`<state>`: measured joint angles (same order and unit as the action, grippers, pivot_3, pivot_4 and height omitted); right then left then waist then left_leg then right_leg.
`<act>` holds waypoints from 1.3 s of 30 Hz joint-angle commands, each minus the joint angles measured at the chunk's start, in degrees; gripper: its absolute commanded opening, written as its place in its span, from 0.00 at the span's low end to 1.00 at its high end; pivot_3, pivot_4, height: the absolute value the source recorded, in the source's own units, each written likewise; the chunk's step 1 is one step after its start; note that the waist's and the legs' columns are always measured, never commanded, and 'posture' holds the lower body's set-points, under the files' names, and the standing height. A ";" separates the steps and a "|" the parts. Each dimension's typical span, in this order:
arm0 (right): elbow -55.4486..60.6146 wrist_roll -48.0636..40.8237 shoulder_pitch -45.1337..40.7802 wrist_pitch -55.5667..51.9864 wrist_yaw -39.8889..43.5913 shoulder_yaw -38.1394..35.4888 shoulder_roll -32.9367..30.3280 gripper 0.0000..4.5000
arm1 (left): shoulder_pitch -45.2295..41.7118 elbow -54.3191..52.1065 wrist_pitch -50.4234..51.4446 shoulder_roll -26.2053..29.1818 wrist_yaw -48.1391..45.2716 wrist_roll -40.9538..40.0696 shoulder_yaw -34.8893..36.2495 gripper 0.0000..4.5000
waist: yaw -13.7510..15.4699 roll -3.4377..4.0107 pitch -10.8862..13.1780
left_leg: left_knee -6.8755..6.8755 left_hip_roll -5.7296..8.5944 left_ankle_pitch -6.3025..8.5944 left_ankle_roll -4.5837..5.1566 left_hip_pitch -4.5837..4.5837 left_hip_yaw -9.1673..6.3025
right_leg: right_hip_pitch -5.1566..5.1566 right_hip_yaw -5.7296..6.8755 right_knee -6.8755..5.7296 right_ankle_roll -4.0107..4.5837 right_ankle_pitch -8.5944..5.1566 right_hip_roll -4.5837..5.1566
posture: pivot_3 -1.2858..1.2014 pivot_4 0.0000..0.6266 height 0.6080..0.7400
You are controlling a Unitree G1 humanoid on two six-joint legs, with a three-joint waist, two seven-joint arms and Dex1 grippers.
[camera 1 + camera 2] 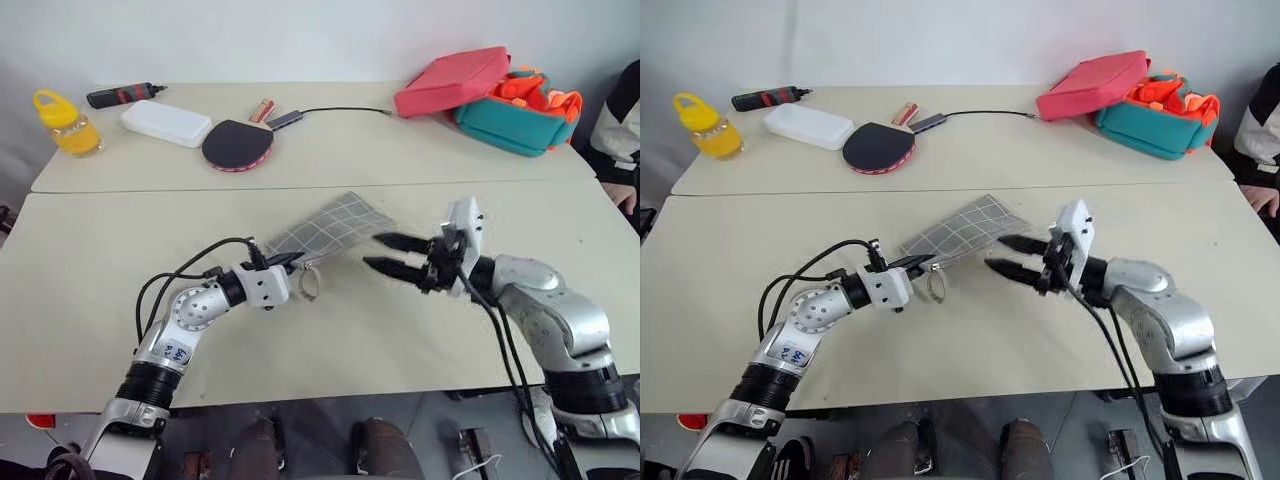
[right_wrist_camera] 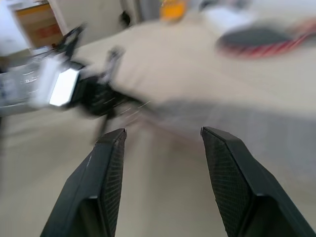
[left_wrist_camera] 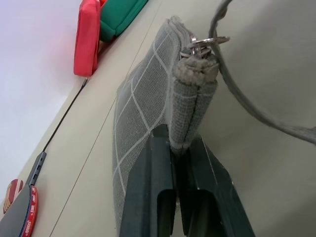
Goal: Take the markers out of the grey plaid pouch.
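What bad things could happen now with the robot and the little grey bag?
The left gripper pinches only one end of the grey plaid fabric pouch, lifted off the beige table, so it might slip out. The open right gripper reaches in beside it and might knock the pouch instead of catching it.

on the far worktop (image 1: 400,150), at 11 o'clock, a yellow bottle (image 1: 64,123) stands near a black cylinder with a red band (image 1: 122,95) and a white box (image 1: 166,123). a black paddle (image 1: 237,145) lies beside a cable (image 1: 335,111). at 1 o'clock, a pink-red case (image 1: 450,81) leans on a teal case (image 1: 515,118).
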<state>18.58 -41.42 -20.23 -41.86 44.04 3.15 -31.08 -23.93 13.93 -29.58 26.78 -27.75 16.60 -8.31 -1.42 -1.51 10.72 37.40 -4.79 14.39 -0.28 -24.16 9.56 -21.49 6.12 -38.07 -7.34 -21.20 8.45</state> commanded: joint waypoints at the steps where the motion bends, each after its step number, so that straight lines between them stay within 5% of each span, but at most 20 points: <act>1: 2.98 -2.00 -0.68 -5.69 -10.08 0.80 6.68 0.56 | -0.75 -2.08 -0.12 -0.26 1.48 1.33 -1.07 0.00 | -0.08 0.00 0.00 | -0.02 0.00 0.00 0.00 0.00 0.02 | -0.01 0.00 0.01 0.00 0.00 0.00 | 0.52 0.24 1.00; 9: 2.99 -0.26 -2.43 -8.26 -15.33 3.33 13.72 0.56 | -0.53 -3.48 0.55 -0.17 2.27 1.56 -1.77 0.00 | 0.09 0.00 0.00 | -0.07 0.02 0.00 0.00 -0.04 0.06 | -0.06 0.01 0.03 -0.01 0.00 -0.01 | 0.52 0.24 1.00; 12: 2.60 0.84 -2.54 -8.03 -14.80 4.29 13.44 0.43 | -0.40 -4.09 0.95 -0.20 2.37 1.47 -1.87 0.00 | 0.07 0.00 0.00 | -0.10 0.03 0.00 0.00 -0.07 0.08 | -0.08 0.01 0.08 -0.01 0.00 0.00 | 0.52 0.24 1.00; 18: 2.03 2.68 -2.33 -6.87 -12.37 4.95 11.71 0.00 | -0.08 -5.00 1.09 0.09 2.27 0.68 -1.55 0.00 | -0.01 0.00 0.00 | -0.11 0.03 0.00 0.00 -0.07 0.08 | -0.09 0.01 0.08 -0.01 0.00 -0.01 | 0.52 0.24 1.00; 33: -24.74 18.86 -10.88 13.96 1.18 -3.24 -9.24 0.00 | 5.67 -7.40 1.13 8.44 -16.24 -29.96 9.28 0.00 | -0.17 0.00 0.00 | -0.17 0.02 0.00 0.00 -0.03 0.17 | -0.09 -0.01 0.14 -0.01 0.00 0.00 | 0.52 0.24 1.00; 39: -26.20 18.72 -11.51 16.21 4.66 -3.82 -9.43 0.04 | 5.15 -5.69 3.07 8.67 -19.17 -34.03 11.88 0.00 | -0.19 0.00 0.00 | -0.19 0.02 -0.01 -0.01 -0.03 0.39 | -0.09 -0.01 0.19 -0.01 0.00 -0.01 | 0.52 0.24 1.00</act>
<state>-8.48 -22.07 -31.78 -25.21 48.18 1.87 -40.01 -18.58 8.26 -26.55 35.04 -46.68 -14.99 0.63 -1.60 -1.51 10.72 37.21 -4.78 14.38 -0.30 -24.19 9.95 -21.59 6.10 -37.88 -7.36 -21.20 8.45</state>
